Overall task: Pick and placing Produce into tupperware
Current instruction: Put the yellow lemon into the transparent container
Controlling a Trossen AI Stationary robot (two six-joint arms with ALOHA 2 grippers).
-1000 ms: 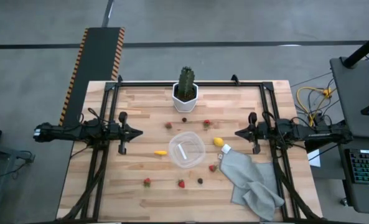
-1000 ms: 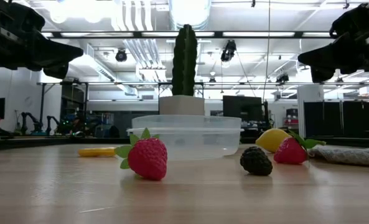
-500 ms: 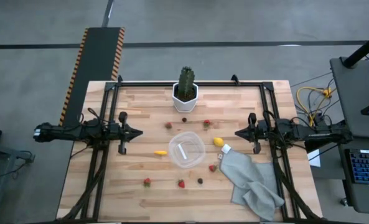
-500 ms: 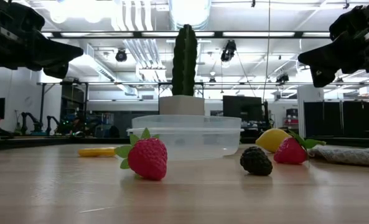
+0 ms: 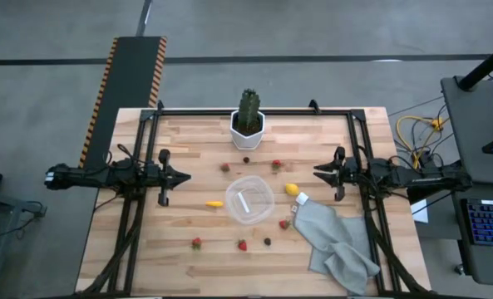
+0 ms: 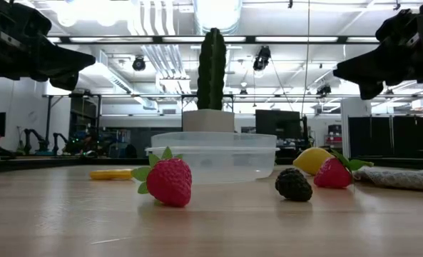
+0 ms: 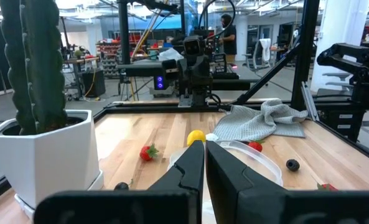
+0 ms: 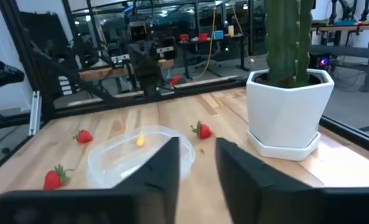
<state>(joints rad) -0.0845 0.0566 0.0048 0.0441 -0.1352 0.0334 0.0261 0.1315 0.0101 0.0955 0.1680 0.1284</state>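
Since the earlier frame, only the right gripper differs: you see its two fingers now parted with a clear gap, where they were together before, and in the low view its tip sits slightly further toward the centre. Nothing on the counter has shifted.

Note the right arm pose: it extends level from the right edge, raised above the counter, gripper pointing toward the middle and holding nothing.

Note the left arm pose: it mirrors the right, extended level from the left edge. The left gripper has its fingers pressed together, empty, and aimed at the centre.

Locate the tupperware at the centre of the counter, between the two grippers and well apart from both. It holds no fruit.

Locate the produce around it:
- lemon just right of the tupperware;
- yellow-orange piece to its left;
- strawberries scattered on the near and far sides;
- dark berry near the front.

Observe the cactus in its white pot at the far edge, and the grey cloth at the front right.
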